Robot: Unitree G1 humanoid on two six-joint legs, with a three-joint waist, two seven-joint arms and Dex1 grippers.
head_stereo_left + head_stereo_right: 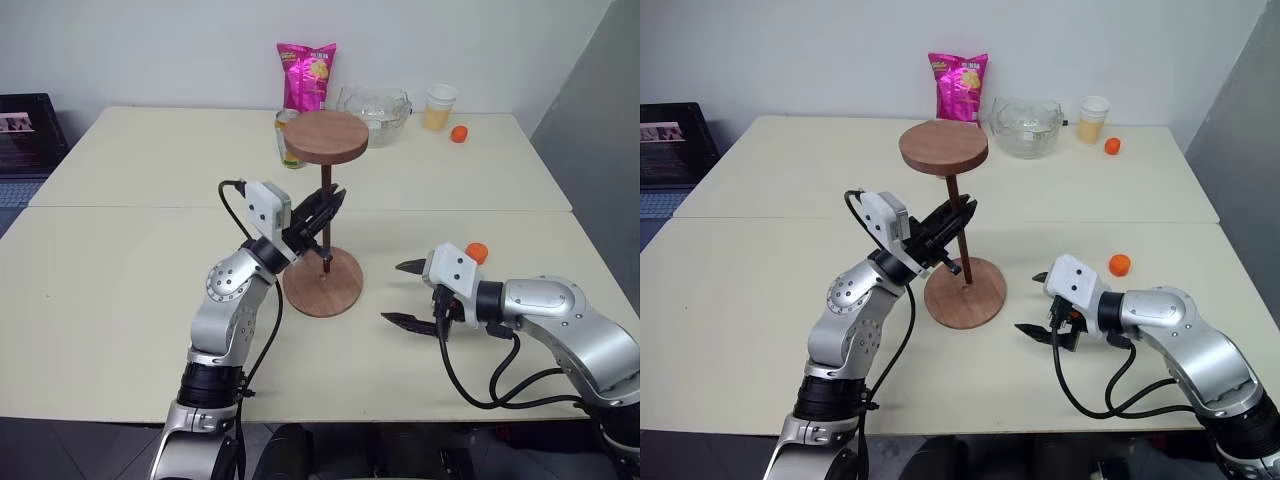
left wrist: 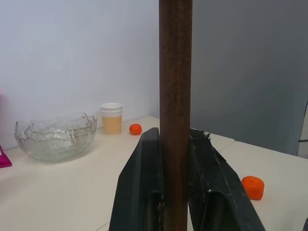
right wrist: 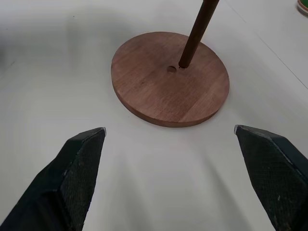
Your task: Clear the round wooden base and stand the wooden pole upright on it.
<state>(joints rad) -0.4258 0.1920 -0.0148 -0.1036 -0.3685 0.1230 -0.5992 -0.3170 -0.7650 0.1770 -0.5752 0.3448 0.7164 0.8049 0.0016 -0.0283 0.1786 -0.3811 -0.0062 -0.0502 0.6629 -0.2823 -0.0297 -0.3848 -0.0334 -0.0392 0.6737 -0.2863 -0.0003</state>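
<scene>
Wooden pole (image 1: 327, 205) clamped by left gripper (image 1: 322, 215), its tip apparently just beside the hole of the round wooden base (image 3: 159, 91). Right gripper (image 1: 408, 293) spread wide, holding nothing.

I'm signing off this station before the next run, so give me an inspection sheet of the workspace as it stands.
Surface: pale table, two tops joined by a seam.
Job's things: round wooden base flat on the table, nothing lying on it; wooden pole upright, disc end up, its tip held just beside the centre hole.
Clutter: pink snack bag, glass bowl, cup, drink can, two small orange items.
End effectors: left end effector shut on the pole; right end effector open, apart from the base.
Cables: black cables looped along both arms.
Surroundings: white wall, dark object at the left edge.
</scene>
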